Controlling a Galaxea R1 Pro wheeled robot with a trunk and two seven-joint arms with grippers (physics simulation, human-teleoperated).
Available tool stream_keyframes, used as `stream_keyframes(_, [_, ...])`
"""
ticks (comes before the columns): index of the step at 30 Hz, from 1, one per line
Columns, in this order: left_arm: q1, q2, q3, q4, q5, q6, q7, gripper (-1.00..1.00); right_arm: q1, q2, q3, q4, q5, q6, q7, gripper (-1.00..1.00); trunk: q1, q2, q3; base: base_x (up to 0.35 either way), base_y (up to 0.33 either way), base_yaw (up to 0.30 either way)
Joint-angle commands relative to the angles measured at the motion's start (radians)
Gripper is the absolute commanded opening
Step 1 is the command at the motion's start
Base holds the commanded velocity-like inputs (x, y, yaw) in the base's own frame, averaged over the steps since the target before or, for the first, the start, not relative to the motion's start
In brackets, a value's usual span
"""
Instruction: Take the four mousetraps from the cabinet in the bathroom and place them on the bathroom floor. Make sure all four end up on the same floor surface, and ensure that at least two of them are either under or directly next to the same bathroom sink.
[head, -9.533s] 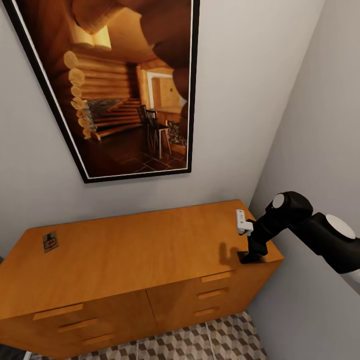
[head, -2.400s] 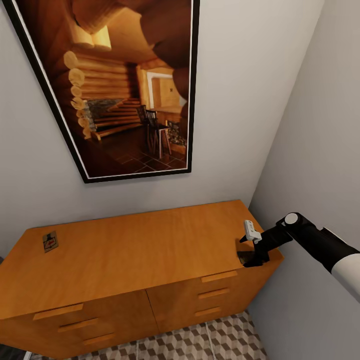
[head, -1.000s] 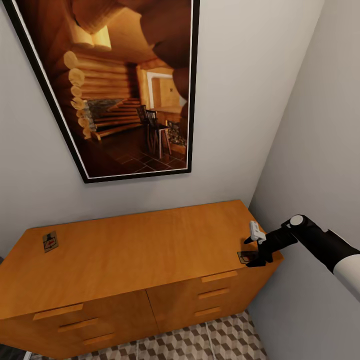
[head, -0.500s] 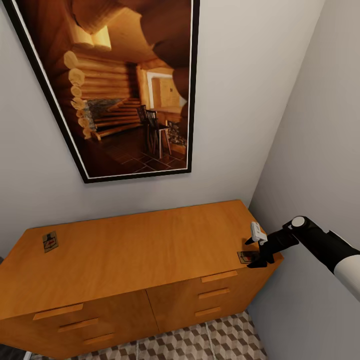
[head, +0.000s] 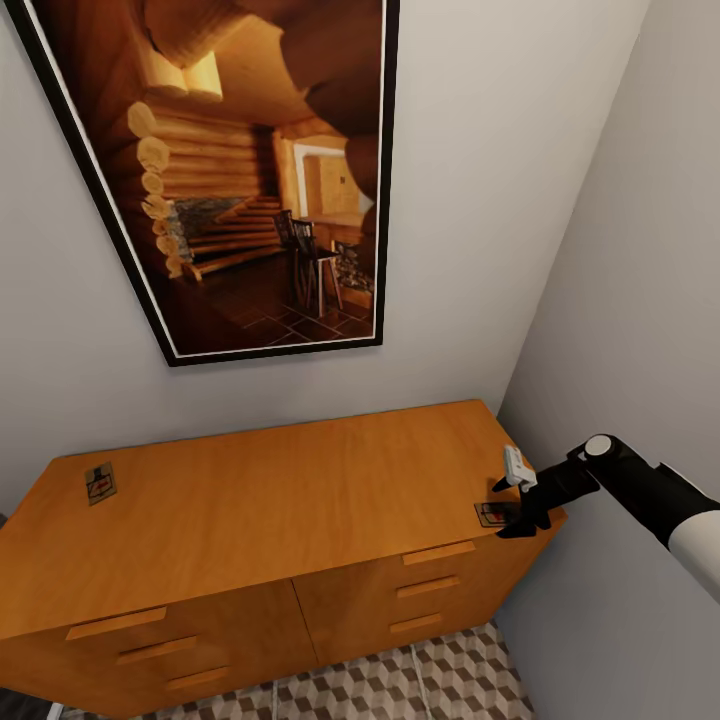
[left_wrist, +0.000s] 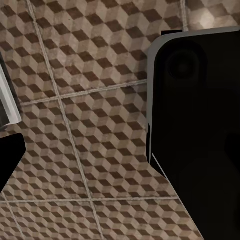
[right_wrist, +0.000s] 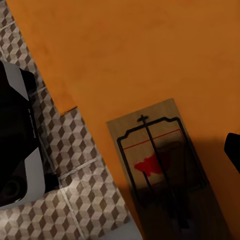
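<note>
Over the last seconds my right tool (head: 522, 515) has drawn back toward the cabinet (head: 270, 500) corner, uncovering the near trap (head: 492, 514). That trap lies flat on the top at the right front corner, just beside the tool; the wrist view shows it unheld (right_wrist: 165, 165). I cannot tell whether the right tool's jaws are parted or closed. A second trap (head: 99, 483) sits far left on the top. The left tool's state is not visible; its camera faces floor (left_wrist: 75, 125). I judge the pick unfinished: both traps remain off the floor.
</note>
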Motion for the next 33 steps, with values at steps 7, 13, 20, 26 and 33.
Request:
stream_keyframes(7, [-0.002, -0.001, -0.009, 0.004, 0.008, -0.007, 0.0, 1.0, -0.001, -0.001, 0.003, 0.008, -0.001, -0.008, 0.001, 1.0, 0.001, -0.002, -0.002, 0.0, 0.0, 0.0])
stream_keyframes(13, [-0.002, -0.001, -0.009, 0.004, 0.008, -0.007, 0.0, 1.0, -0.002, -0.001, 0.003, 0.01, -0.001, -0.021, 0.001, 1.0, 0.001, -0.002, -0.002, 0.0, 0.0, 0.0])
stream_keyframes(20, [-0.001, -0.001, -0.009, 0.004, 0.008, -0.007, 0.0, 1.0, -0.001, -0.001, 0.003, 0.011, -0.001, -0.024, 0.0, 1.0, 0.001, -0.002, -0.002, 0.0, 0.0, 0.0])
stream_keyframes(26, [-0.001, -0.001, -0.009, 0.004, 0.008, -0.007, 0.0, 1.0, -0.002, -0.001, 0.004, 0.012, -0.001, -0.025, 0.0, 1.0, 0.001, -0.002, -0.002, 0.0, 0.0, 0.0])
stream_keyframes(33, [-0.001, -0.001, -0.009, 0.004, 0.008, -0.007, 0.001, 1.0, -0.001, -0.001, 0.004, 0.02, -0.001, -0.025, -0.001, 1.0, 0.001, -0.002, -0.002, 0.0, 0.0, 0.0])
